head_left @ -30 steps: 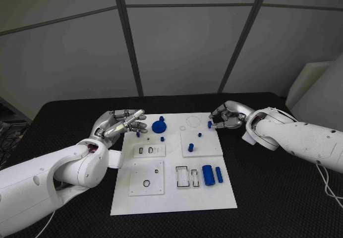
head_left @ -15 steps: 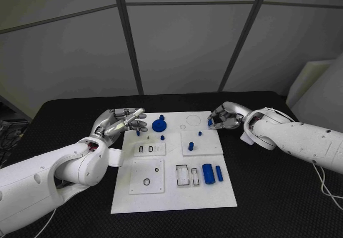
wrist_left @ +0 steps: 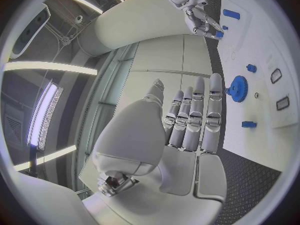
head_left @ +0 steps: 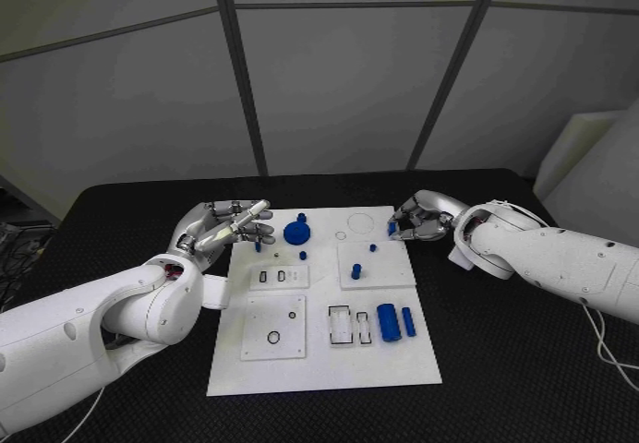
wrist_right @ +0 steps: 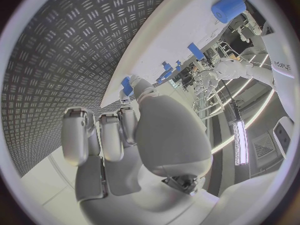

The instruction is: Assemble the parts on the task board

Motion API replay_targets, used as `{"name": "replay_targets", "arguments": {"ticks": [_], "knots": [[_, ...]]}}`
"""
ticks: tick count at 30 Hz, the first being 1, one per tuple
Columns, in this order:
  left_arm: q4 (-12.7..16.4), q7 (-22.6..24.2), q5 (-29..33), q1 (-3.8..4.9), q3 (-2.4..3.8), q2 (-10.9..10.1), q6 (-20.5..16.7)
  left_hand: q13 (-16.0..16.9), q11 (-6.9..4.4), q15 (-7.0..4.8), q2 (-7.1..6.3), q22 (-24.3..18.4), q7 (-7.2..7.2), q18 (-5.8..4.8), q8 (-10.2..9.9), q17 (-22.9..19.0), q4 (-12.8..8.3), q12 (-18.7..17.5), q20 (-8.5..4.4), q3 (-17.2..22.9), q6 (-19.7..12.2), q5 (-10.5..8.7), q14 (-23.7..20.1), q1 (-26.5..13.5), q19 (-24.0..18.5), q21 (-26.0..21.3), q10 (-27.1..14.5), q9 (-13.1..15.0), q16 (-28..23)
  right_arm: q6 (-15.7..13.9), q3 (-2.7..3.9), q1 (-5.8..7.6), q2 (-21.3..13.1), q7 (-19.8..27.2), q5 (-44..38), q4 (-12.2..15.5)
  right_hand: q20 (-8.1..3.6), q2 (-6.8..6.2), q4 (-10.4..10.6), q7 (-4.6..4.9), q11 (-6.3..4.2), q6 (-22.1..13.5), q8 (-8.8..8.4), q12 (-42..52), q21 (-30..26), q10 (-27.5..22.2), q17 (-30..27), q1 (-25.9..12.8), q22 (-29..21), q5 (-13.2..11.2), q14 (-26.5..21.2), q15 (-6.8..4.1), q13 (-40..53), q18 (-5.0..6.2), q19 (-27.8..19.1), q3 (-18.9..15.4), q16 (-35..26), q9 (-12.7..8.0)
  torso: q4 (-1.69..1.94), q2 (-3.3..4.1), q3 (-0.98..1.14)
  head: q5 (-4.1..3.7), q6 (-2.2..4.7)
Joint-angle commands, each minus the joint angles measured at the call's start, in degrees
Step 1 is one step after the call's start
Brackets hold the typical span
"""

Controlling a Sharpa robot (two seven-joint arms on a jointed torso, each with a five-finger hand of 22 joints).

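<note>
The white task board (head_left: 319, 355) lies in the middle of the black table. My right hand (head_left: 421, 220) hovers at the board's far right corner and pinches a small blue part (head_left: 393, 227); the right wrist view has that part (wrist_right: 127, 85) at its fingertips. My left hand (head_left: 223, 228) is at the far left corner with straight fingers and holds nothing. A blue gear (head_left: 298, 233) stands just right of it, also seen as the gear (wrist_left: 237, 89) past the left hand (wrist_left: 187, 120). Small blue pegs (head_left: 355, 271) stand in the board.
A blue cylinder (head_left: 388, 323) and a blue bar (head_left: 407, 322) lie on the board's right side, beside empty rectangular slots (head_left: 341, 326). Black table (head_left: 533, 369) surrounds the board. Grey wall panels stand behind the table.
My right hand has lowered slightly with the small blue part still pinched. The left hand has stayed in place.
</note>
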Motion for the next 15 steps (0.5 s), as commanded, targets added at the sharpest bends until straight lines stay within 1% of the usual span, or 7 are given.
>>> {"name": "replay_targets", "arguments": {"ticks": [1,4,15], "knots": [[0.0,-0.1,-0.1,0.07,0.05,0.1,0.7,0.0,0.11,-0.19,0.53,0.1,0.01,2.77,-0.3,0.1,-0.3,-0.3,-0.03,0.1,0.2,-0.2,-0.4,0.0,-0.3,0.3,-0.2,0.0,-0.3,0.0,0.03,0.06,0.2,-0.2,-0.4,-0.1,-0.09,0.58,0.0,-0.11,-0.04,0.7,0.36,0.4,0.3,0.6,9.3,0.0,3.4,0.1,4.8,-0.46,4.2,-0.6,0.3,0.3,0.4,0.1,0.0,0.03,0.02,-0.07,-0.02],[0.0,-0.1,-0.1,0.06,0.05,0.1,0.7,0.0,0.11,-0.19,0.53,0.1,0.01,2.77,-0.3,0.1,-0.3,-0.3,-0.03,0.1,0.2,-0.2,-0.4,0.0,-0.3,0.3,-0.2,0.0,-0.3,-0.3,0.03,0.06,0.3,-0.2,-0.4,-0.2,-0.15,0.75,0.0,-0.25,-0.15,1.3,0.61,0.6,0.4,0.7,9.4,-0.1,3.5,0.0,4.8,-0.54,4.3,-0.63,0.3,0.4,0.4,0.2,-0.06,0.05,0.04,-0.08,-0.08],[0.0,-0.2,-0.1,0.06,0.05,0.1,0.8,0.1,0.11,-0.19,0.64,0.1,0.01,2.78,-0.3,0.1,-0.4,-0.3,-0.03,0.2,0.2,-0.19,-0.4,0.1,-0.4,0.3,-0.2,0.0,-0.3,-1.2,0.03,0.05,0.6,-1.4,-0.4,-0.3,-0.23,0.68,0.1,-0.3,-0.21,1.5,0.61,0.5,0.4,0.7,9.4,-0.4,3.6,-0.2,4.9,-0.62,4.3,-0.63,0.4,0.2,0.5,0.2,0.03,0.04,0.03,-0.13,-0.25]]}}
